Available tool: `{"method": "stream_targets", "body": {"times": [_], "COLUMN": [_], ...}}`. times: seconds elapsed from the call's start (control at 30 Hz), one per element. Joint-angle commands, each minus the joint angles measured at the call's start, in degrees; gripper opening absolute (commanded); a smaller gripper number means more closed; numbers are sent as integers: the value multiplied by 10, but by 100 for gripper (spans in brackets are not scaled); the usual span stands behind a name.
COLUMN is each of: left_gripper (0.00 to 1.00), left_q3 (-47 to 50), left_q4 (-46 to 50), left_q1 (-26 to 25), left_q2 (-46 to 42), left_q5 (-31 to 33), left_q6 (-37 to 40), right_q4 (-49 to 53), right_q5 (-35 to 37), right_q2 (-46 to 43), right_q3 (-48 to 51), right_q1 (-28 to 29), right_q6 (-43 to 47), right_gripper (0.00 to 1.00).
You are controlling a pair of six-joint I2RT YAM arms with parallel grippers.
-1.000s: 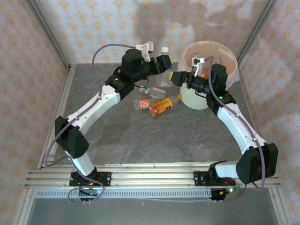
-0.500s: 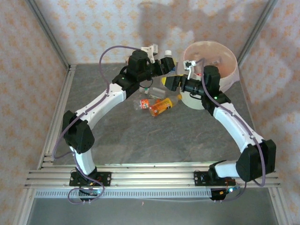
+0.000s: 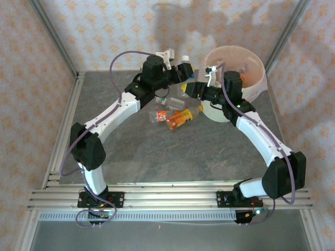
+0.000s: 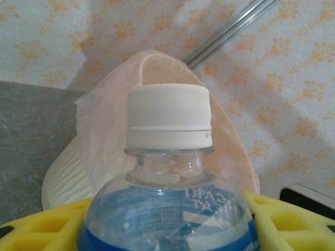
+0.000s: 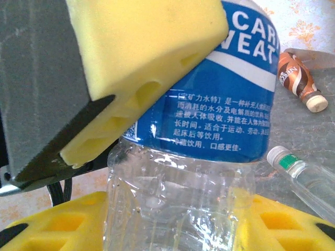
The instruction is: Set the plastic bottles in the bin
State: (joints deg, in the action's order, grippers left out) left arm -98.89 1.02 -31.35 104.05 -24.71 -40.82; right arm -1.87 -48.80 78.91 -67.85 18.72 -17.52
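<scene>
A clear bottle (image 4: pixel 170 157) with a blue label and white cap stands upright between my left gripper's (image 4: pixel 167 225) yellow fingers, which are shut on its labelled part. The bin (image 4: pixel 157 68) rises just behind it. In the right wrist view the same bottle (image 5: pixel 220 115) has its clear lower body pinched between my right gripper's (image 5: pixel 178 225) fingers, with the left gripper's finger (image 5: pixel 141 63) pressed on the label above. From the top, both grippers (image 3: pixel 184 70) (image 3: pixel 192 90) meet left of the bin (image 3: pixel 234 48). An orange bottle (image 3: pixel 179 118) and a red-labelled clear bottle (image 3: pixel 158 115) lie on the table.
A brown bottle (image 5: pixel 298 78) and a clear bottle with a green band (image 5: pixel 303 175) lie on the grey table beyond the held one. More small bottles (image 3: pixel 168 100) sit under the left arm. Patterned walls and metal posts close in the back corners.
My right gripper has swung left from the bin's rim to the bottle held by my left gripper. The left gripper shifted slightly right, then stayed still.
</scene>
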Motion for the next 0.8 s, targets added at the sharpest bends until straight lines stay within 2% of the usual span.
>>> {"method": "stream_targets", "body": {"times": [0.0,0.13,0.27,0.47,0.63,0.77], "left_gripper": [61,76,86,99,100,100], "left_q3": [-8,8,19,16,8,44], "left_q4": [-13,-16,-17,-44,-43,-25], "left_q1": [-22,-21,-22,-18,0,23], "left_q2": [-9,-29,-46,-44,-56,-97], "left_q5": [-37,-31,-29,-69,-69,7], "left_q6": [-11,-7,1,0,-2,-10], "right_q4": [3,39,44,60,134,185], "right_q5": [6,32,28,47,89,133], "right_q2": [-6,-6,-7,-8,-14,-23], "right_q3": [-24,-29,-25,-30,-59,-88], "right_q1": [25,25,24,25,23,8], "right_q6": [33,64,66,84,141,166], "right_gripper": [42,39,37,36,36,34]}}
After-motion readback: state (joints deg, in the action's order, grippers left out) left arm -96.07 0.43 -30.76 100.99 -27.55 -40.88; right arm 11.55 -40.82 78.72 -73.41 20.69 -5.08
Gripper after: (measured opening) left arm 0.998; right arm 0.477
